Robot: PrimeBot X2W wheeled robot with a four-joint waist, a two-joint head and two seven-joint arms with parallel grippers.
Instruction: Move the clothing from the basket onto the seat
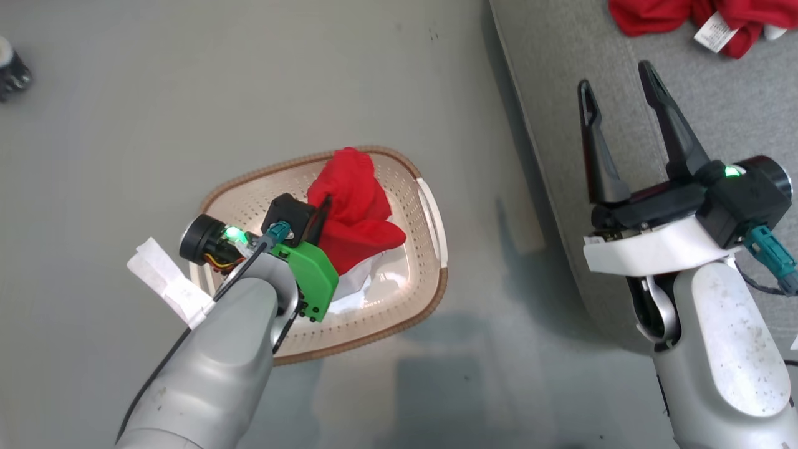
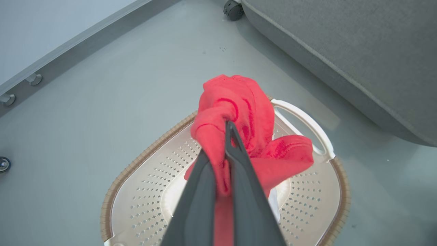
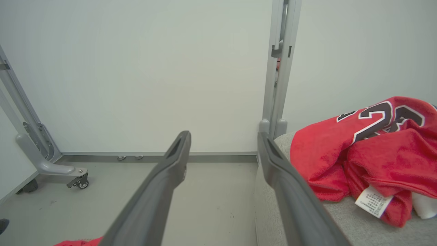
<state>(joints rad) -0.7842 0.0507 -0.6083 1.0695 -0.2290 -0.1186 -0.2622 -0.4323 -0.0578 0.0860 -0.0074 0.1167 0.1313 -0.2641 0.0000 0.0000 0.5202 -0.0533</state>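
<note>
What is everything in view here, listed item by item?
smooth grey floor: one, grey, under everything
large light grey fabric seat cushion: one, grey, robot's right
oval cream perforated plastic basket with brown rim: one, cream, floor left of seat
bright red sports garment: one, red with white, bunched in basket, gripped
red jersey with black-and-white numbers and white tag: one, red, on seat
white wall panels in grey frame: at least two, white, beyond seat
left gripper: one, dark fingers, shut on garment
right gripper: one, dark fingers, open near seat edge

Grey floor (image 1: 187, 93); white wall panel (image 3: 136, 68); wheeled metal frame (image 3: 51, 167).
</note>
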